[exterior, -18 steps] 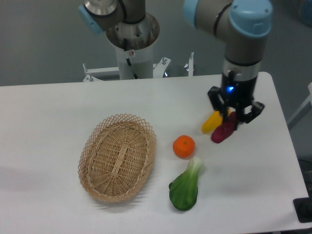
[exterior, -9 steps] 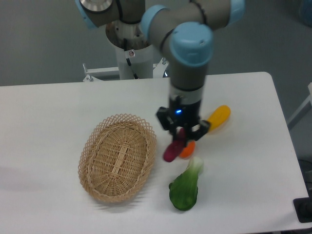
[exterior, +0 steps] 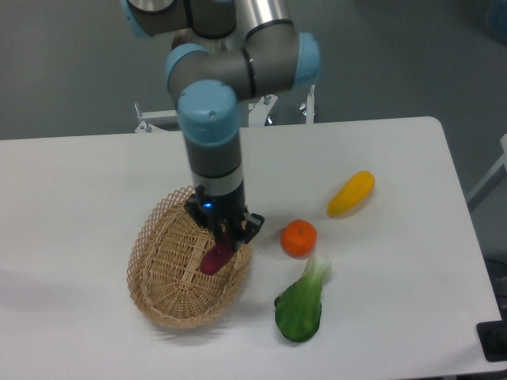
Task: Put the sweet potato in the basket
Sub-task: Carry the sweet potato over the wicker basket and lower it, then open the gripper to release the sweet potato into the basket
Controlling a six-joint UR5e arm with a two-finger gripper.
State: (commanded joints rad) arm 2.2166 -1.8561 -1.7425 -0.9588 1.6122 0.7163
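Note:
My gripper (exterior: 223,234) is shut on the magenta-purple sweet potato (exterior: 215,256). It holds it over the right half of the oval tan wicker basket (exterior: 162,261), with the lower end of the sweet potato inside the rim. The upper end of the sweet potato is hidden between the fingers. I cannot tell whether it touches the basket floor.
A round orange fruit (exterior: 299,238) lies just right of the basket. A green leafy vegetable (exterior: 302,305) lies below it. A yellow elongated vegetable (exterior: 351,193) lies further right. The arm's base stands at the back of the white table (exterior: 79,182).
The arm has swung left with the sweet potato, from beside the yellow vegetable, past the orange fruit, to over the basket. The other vegetables have not moved.

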